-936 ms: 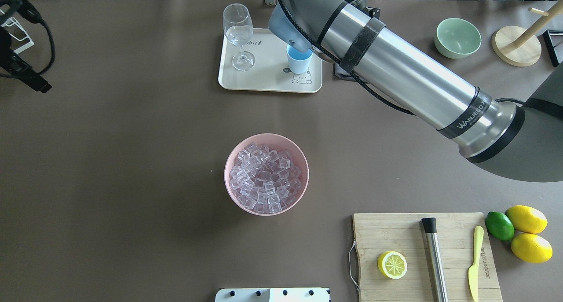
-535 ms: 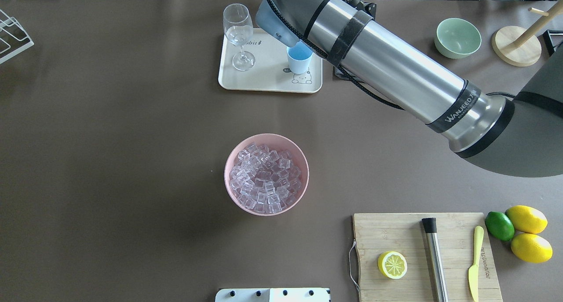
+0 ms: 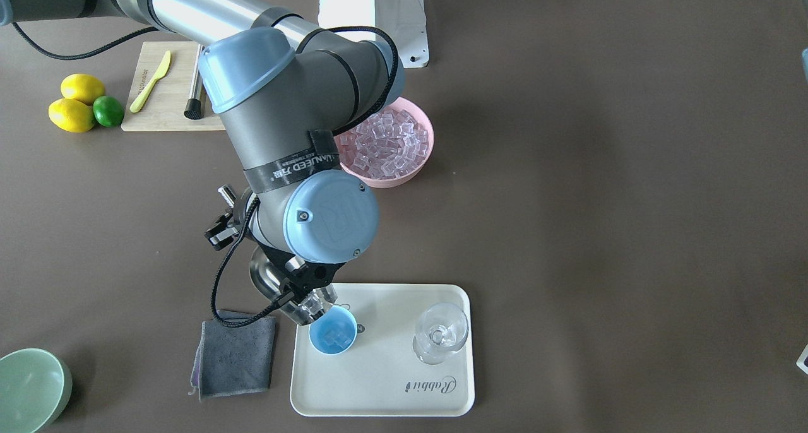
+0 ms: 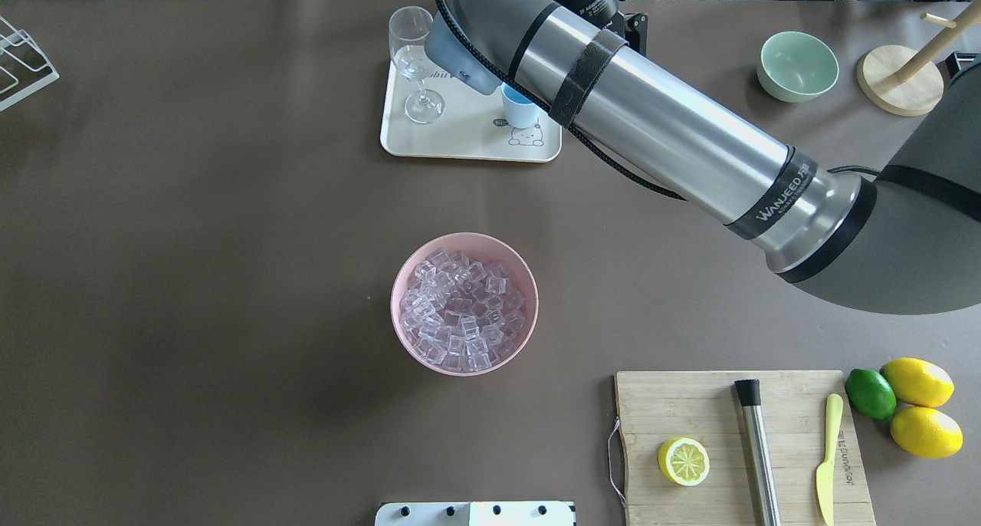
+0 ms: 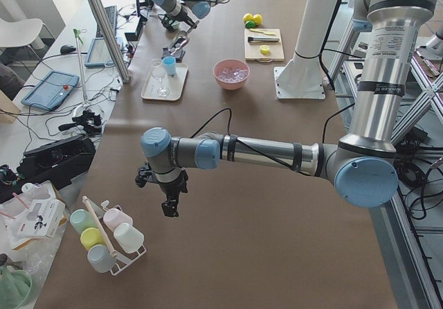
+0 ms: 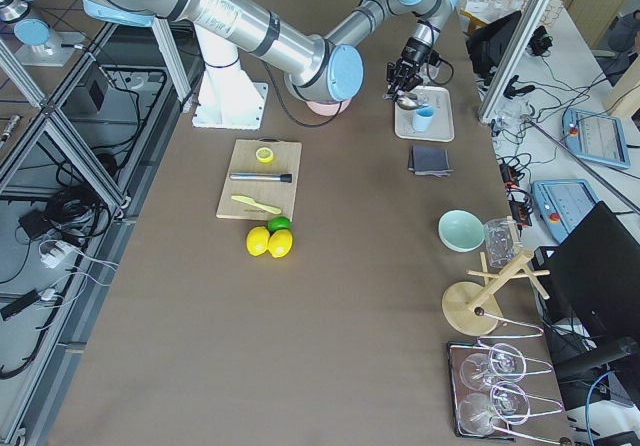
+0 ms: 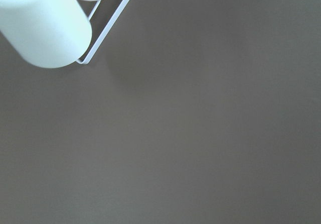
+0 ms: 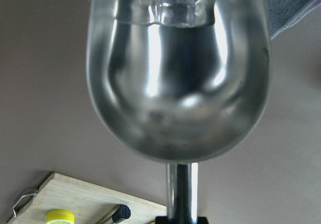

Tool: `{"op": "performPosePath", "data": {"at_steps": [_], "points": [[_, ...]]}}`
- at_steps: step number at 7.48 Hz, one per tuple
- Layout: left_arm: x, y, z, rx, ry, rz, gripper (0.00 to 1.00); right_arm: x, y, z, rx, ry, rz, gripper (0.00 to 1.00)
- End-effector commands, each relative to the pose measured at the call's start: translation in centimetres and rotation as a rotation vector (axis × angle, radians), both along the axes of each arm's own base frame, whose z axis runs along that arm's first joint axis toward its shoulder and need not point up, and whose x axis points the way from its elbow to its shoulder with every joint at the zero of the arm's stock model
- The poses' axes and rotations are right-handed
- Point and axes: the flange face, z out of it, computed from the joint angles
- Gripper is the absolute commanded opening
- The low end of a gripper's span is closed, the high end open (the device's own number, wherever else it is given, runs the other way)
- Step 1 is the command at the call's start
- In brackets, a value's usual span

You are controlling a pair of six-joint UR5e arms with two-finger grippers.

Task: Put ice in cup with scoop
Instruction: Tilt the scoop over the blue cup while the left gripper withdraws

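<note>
- Swinging farther across the tray (image 4: 467,139) than half a second ago, the right arm (image 4: 674,139) now hides most of the cup (image 4: 521,115) in the overhead view. The left gripper (image 5: 169,204), at that view's edge earlier, is out of it.
- The right gripper (image 8: 180,219) is clamped on the thin rod handle of the scoop (image 3: 273,280), which tilts mouth-down at the cup's rim.
- Ice (image 3: 314,305) sits at the scoop's lip, and at least one cube lies inside the light-blue cup.
- The cup stands on the tray, near a stemmed glass (image 3: 440,332).
- More cubes fill the pink bowl (image 4: 490,242) at mid-table, well apart from the tray.
- A grey cloth (image 3: 235,356) lies just beside the tray.
- The left gripper hangs over bare table near a cup rack (image 5: 107,243); whether its fingers are wide or closed cannot be told.
</note>
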Motion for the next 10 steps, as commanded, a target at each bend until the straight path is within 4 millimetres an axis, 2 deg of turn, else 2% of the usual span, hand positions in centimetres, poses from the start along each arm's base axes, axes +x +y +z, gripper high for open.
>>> {"op": "performPosePath", "data": {"at_steps": [1,5,8,9,10], "points": [[-1.6,2.1,2.4,0.009,-0.009,-0.024,0.98,0.1,0.5,-0.8,-0.005,0.031,-0.011,0.0],[-1.7,2.6,2.8,0.002,-0.009,-0.026,0.98,0.2,0.4,-0.6,0.004,0.041,-0.021,0.0],[-1.7,2.5,2.4,0.014,-0.007,-0.026,0.98,0.2,0.3,0.1,0.002,0.038,-0.045,0.0],[-1.7,2.5,2.4,0.012,-0.007,-0.026,0.98,0.6,0.8,-0.7,0.018,0.023,-0.046,0.0],[-1.6,2.4,2.3,0.015,-0.007,-0.025,0.98,2.2,2.6,-0.2,0.039,-0.001,-0.041,0.0]]}}
